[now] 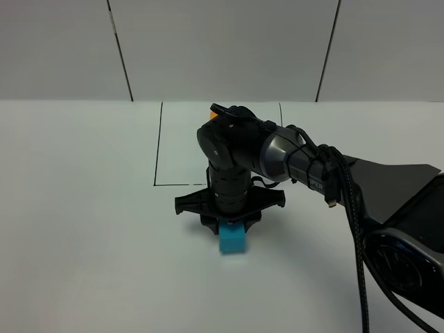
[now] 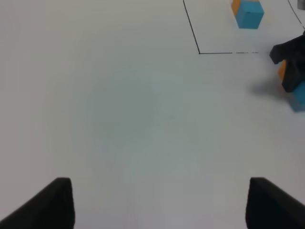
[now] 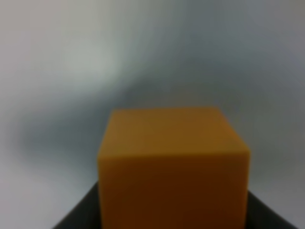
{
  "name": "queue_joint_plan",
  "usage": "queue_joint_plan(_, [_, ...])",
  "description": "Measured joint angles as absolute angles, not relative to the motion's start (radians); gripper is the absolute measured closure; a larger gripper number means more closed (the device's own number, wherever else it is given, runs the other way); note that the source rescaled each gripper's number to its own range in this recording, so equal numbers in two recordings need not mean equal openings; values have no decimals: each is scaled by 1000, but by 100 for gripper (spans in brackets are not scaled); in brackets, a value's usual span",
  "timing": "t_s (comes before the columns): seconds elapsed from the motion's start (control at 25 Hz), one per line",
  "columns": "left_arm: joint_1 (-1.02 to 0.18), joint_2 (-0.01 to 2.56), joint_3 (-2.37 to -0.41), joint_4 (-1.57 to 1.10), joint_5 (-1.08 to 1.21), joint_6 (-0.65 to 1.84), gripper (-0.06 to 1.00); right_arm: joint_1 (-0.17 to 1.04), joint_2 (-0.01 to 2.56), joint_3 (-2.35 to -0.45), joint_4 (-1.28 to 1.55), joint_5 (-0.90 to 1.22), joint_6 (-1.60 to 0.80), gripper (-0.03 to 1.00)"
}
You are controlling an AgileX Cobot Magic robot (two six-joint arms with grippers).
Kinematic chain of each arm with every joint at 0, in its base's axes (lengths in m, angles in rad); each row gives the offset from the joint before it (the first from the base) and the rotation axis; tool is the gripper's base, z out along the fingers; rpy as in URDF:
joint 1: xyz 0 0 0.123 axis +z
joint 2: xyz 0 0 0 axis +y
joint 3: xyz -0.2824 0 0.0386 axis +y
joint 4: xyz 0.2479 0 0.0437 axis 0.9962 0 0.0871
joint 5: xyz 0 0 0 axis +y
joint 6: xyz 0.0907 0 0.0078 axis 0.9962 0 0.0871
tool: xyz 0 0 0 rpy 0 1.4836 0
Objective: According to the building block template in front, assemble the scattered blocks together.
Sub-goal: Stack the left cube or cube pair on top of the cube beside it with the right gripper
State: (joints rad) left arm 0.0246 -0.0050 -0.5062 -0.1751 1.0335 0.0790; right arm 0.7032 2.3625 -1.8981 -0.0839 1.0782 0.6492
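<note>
Because your right arm [image 1: 277, 156] hangs over the outlined square [image 1: 158, 146], most of the building block template [image 2: 248, 13] is hidden from above. Your right gripper [image 1: 229, 220] grips the orange cube [image 3: 172, 167], touching the cyan cube [image 1: 233, 239] just near of the square. Your left gripper [image 2: 157, 202] is spread wide over bare table [image 1: 83, 222], far left.

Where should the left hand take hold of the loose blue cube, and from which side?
Take the cyan cube by its left and right faces, coming in low from the near side. It sits flat on the table, so those faces are upright and parallel. The right hand with the orange cube is over its top, so from above looks blocked.
</note>
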Motion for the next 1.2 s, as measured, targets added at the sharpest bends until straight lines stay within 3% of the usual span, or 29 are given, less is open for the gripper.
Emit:
queue_joint_plan(0.72, [25,-5,-506,-175,1033,79,39,713,2400,-1900,-41,991,658,94])
queue_joint_plan(0.8, [25,-5,-506,-175,1033,79,39,713,2400,-1900,-41,986,658,78])
queue_joint_plan(1.0, [25,-5,-506,-175,1033,79,39,713,2400,-1901,-41,982,644,8])
queue_joint_plan(1.08, [25,-5,-506,-175,1033,79,39,713,2400,-1901,-41,982,636,-2])
queue_joint_plan(1.2, [25,-5,-506,-175,1033,79,39,713,2390,-1901,-41,986,620,-3])
